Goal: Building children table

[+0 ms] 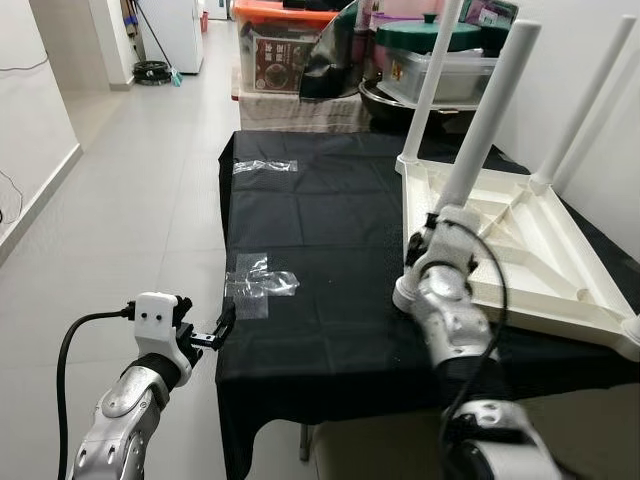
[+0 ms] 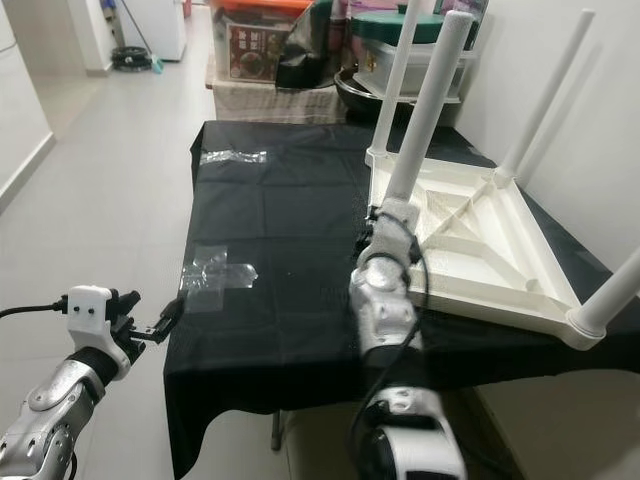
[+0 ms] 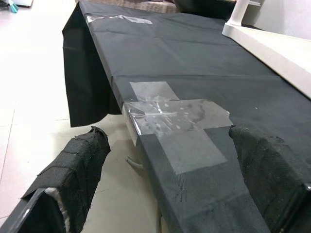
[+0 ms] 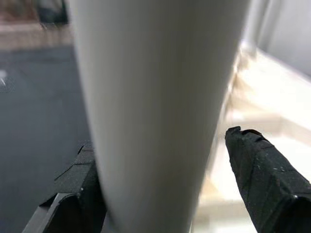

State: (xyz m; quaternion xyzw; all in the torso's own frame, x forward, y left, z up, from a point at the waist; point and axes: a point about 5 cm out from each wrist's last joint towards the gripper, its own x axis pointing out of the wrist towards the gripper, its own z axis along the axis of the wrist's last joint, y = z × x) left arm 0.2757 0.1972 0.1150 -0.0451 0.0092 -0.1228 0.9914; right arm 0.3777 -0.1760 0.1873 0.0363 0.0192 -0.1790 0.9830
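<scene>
A white children's table (image 1: 520,250) lies upside down on the right half of a black-clothed table (image 1: 320,220), its white legs pointing up. My right gripper (image 4: 160,141) is open around the lower part of the near-left leg (image 1: 490,110). One finger (image 4: 82,184) is against the leg and the other (image 4: 267,179) stands slightly off it. My left gripper (image 1: 222,328) is open and hovers at the black table's left front edge. Its fingers (image 3: 73,179) straddle that edge beside a patch of clear tape (image 3: 170,114).
A second strip of clear tape (image 1: 265,166) lies at the far left of the cloth. Boxes and pots (image 1: 290,50) are stacked behind the table. A white wall runs close along the right. Tiled floor (image 1: 130,180) lies open to the left.
</scene>
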